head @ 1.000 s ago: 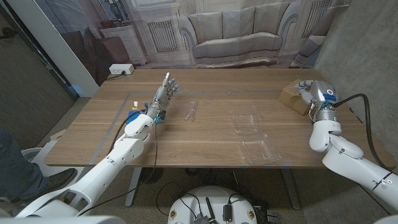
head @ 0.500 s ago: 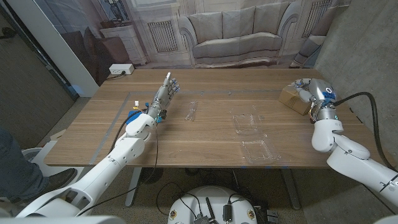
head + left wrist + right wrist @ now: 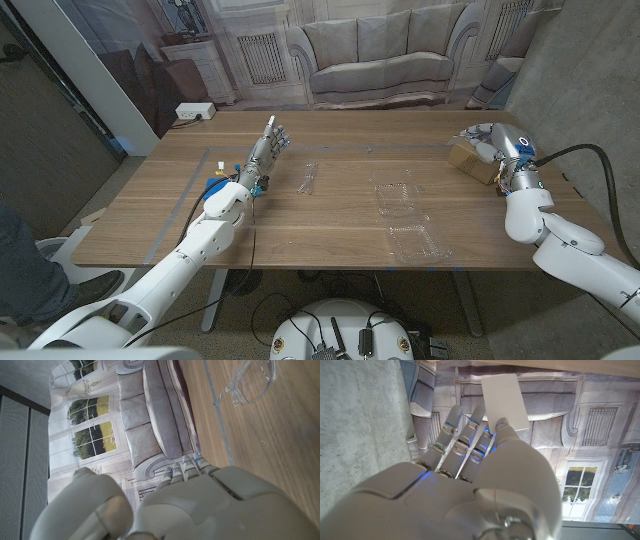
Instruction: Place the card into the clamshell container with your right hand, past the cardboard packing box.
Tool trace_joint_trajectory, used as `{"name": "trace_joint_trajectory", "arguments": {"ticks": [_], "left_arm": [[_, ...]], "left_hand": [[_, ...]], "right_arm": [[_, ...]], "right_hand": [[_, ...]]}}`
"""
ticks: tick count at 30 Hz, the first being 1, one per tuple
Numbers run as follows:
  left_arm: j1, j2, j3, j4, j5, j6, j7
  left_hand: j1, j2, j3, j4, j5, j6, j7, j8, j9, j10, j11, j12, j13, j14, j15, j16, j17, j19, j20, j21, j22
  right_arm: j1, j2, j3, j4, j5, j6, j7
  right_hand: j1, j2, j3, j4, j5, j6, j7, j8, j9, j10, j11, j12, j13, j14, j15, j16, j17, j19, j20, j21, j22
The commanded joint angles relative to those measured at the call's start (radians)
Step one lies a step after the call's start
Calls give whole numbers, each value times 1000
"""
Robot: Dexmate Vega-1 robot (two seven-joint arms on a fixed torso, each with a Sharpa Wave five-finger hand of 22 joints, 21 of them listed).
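In the right wrist view my right hand (image 3: 470,485) pinches a white card (image 3: 504,401) between thumb and fingers, the card sticking out past the fingertips. The head view has that hand (image 3: 491,141) raised at the table's far right, just over the brown cardboard packing box (image 3: 466,157). The clear clamshell container (image 3: 400,213) lies open on the wood, to the left of the box and nearer the front edge. My left hand (image 3: 267,146) stays at the left of the table with its fingers straight and holds nothing.
A small clear plastic piece (image 3: 309,178) lies between my left hand and the clamshell; it is also in the left wrist view (image 3: 250,380). Grey tape lines (image 3: 190,195) mark the table's left part. A concrete wall stands close on the right.
My right hand has shifted left and a little away from me, coming over the cardboard box with the card. The left arm has not moved.
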Motion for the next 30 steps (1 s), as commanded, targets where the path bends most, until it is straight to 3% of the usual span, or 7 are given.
{"name": "trace_joint_trajectory", "arguments": {"ticks": [1, 30], "left_arm": [[-13, -6, 3, 13, 4, -4, -4], [-16, 1, -5, 15, -14, 6, -21]], "left_hand": [[4, 8, -8, 0, 1, 6, 3, -4, 4, -3, -3, -3, 3, -8, 2, 2, 2, 5, -16, -2, 6], [5, 9, -13, -1, 0, 5, 5, -4, 4, -3, -2, -3, 3, -6, 1, 2, 2, 8, -16, -10, 6]], "right_arm": [[-14, 6, 25, 3, -4, 85, 11], [-45, 29, 58, -14, -46, 250, 46]], "right_hand": [[8, -1, 3, 5, 8, 3, -8, 4, 3, -2, -2, 5, 2, -2, -72, -3, 5, -4, -162, 1, 3], [11, 2, -1, 10, 12, 5, -9, 2, 7, 0, -2, 8, 2, 0, -72, -1, 12, -6, -163, 7, 5]]}}
